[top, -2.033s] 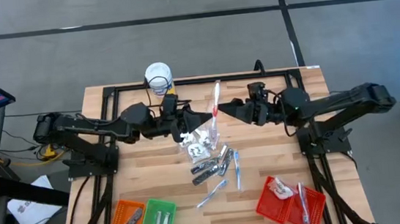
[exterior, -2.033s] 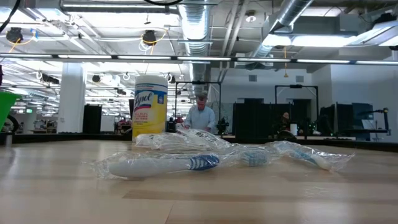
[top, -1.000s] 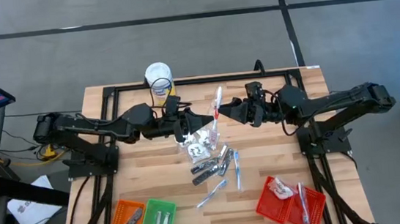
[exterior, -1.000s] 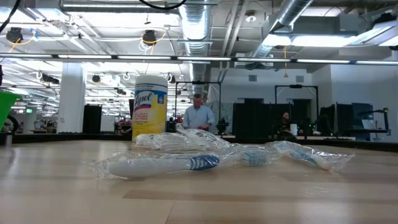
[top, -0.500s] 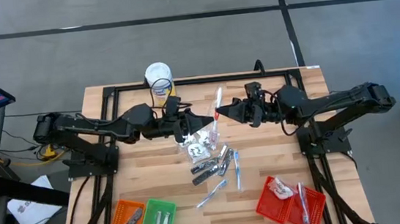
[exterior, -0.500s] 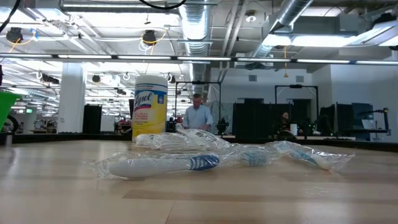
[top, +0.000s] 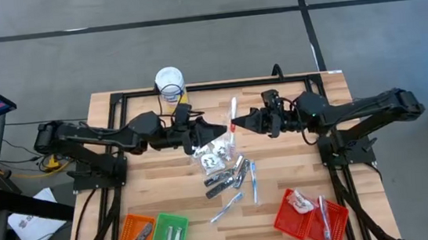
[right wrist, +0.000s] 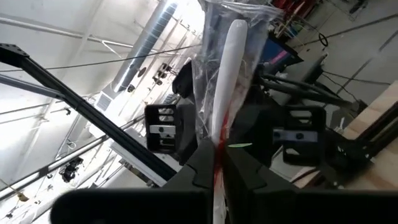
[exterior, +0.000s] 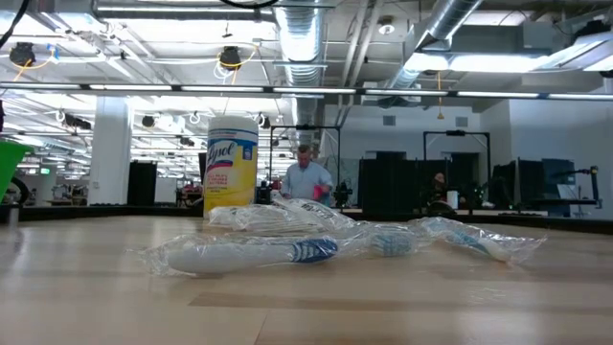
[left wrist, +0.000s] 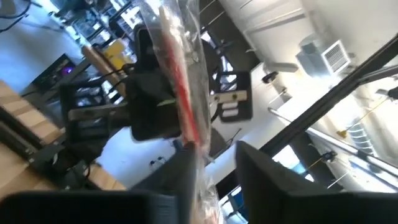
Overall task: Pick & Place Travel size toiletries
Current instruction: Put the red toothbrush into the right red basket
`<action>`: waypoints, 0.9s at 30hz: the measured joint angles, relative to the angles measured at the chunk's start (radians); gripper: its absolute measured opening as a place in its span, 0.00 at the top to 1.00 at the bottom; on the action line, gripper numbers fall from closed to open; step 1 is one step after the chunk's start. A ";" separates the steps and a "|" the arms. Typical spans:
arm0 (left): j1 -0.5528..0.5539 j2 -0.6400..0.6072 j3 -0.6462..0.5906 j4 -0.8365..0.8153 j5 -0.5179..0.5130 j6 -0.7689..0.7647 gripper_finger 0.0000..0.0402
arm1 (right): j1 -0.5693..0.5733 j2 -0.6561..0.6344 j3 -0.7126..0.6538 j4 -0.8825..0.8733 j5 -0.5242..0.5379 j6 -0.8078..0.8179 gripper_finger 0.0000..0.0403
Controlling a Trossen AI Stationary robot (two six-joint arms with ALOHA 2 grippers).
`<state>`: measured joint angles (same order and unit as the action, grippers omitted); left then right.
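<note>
The wrapped red-and-white toothbrush [top: 233, 118] stood above the middle of the table [top: 296, 159], its long axis running from the table's far side toward the near side, white end farther off and red part between the two grippers. The right gripper [top: 235, 123] was clamped on it, fingers [right wrist: 239, 165] pressed together around the wrapper in the right wrist view. The left gripper [top: 223, 128] sat just beside it with its fingers [left wrist: 264, 168] apart, the wrapper hanging between them. A second before, the left had been closed on it and the right only half closed. Below lay the remaining toiletries [top: 227, 170], with the yellow canister [top: 170, 85] at the far edge.
</note>
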<state>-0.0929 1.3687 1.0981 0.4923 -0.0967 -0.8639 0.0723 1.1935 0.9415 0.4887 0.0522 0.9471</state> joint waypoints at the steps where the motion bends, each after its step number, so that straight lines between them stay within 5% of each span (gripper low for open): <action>1: -0.001 -0.004 -0.001 -0.004 0.000 0.000 0.68 | 0.000 -0.004 0.000 -0.003 0.000 0.008 0.99; 6: -0.001 -0.032 0.001 -0.012 -0.001 0.015 0.44 | 0.006 -0.025 0.000 -0.061 -0.004 0.026 0.99; 10: 0.003 -0.062 0.002 -0.098 -0.009 0.029 0.35 | 0.021 -0.064 0.001 -0.146 -0.004 0.059 0.99; 17: 0.007 -0.097 -0.002 -0.202 -0.022 0.072 0.37 | 0.104 -0.151 0.000 -0.373 0.026 0.110 1.00; 27: 0.007 -0.093 0.000 -0.228 -0.028 0.101 0.45 | 0.329 -0.240 0.000 -0.693 0.284 0.249 1.00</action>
<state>-0.0864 1.2758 1.0977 0.2644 -0.1246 -0.7630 0.4014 0.9533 0.9413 -0.2043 0.3361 1.1965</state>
